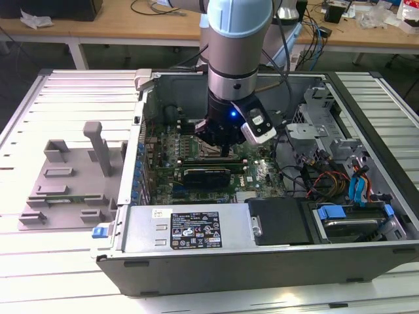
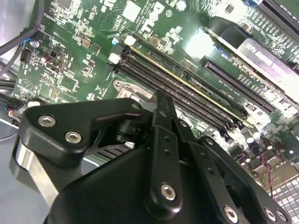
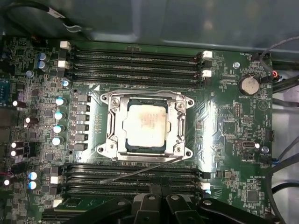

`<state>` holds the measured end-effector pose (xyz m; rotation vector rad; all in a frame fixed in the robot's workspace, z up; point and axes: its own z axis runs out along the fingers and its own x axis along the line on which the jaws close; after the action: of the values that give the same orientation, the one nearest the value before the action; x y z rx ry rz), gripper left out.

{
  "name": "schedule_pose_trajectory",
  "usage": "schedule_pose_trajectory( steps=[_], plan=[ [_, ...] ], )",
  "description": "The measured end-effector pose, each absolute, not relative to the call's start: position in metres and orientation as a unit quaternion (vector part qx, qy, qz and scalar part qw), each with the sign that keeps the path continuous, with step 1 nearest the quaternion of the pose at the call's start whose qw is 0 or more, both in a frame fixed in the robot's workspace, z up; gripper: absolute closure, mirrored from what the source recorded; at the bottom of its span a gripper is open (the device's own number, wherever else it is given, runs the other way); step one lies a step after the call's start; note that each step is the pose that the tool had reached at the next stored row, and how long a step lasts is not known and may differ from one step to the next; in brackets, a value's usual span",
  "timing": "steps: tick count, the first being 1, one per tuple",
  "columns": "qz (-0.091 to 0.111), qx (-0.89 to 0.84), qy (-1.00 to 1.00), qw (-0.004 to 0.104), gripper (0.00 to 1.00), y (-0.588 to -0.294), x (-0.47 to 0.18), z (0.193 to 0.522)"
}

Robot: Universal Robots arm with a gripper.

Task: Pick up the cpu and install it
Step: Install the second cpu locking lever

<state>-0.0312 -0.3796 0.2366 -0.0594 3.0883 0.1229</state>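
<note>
The cpu (image 3: 146,125), a flat square chip with a pale silvery top, lies inside the metal socket frame (image 3: 110,126) on the green motherboard (image 3: 224,140). In the exterior view my gripper (image 1: 222,152) hangs inside the open computer case (image 1: 262,255), low over the board's middle. In the first wrist view the gripper (image 3: 161,199) sits beside the socket, over the memory slots (image 3: 135,175), apart from the cpu. In the second wrist view the gripper (image 2: 163,100) points at the board, its fingers together with nothing between them.
A thin socket lever wire (image 3: 140,170) lies across the slots near the gripper. A black finned card (image 1: 206,175) sits just in front of it. Cables (image 1: 321,180) and drive bays (image 1: 353,219) crowd the exterior view's right. A grey fixture block (image 1: 65,176) stands outside at the left.
</note>
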Motion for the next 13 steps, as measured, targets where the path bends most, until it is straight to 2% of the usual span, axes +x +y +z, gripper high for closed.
schedule_pose_trajectory(
  steps=[6, 13],
  plan=[
    [0.059, -0.019, 0.998, 0.025, 0.89, -0.380, -0.044, 0.231],
    [0.061, -0.019, 0.998, 0.025, 0.89, -0.380, -0.066, 0.211]
  ],
)
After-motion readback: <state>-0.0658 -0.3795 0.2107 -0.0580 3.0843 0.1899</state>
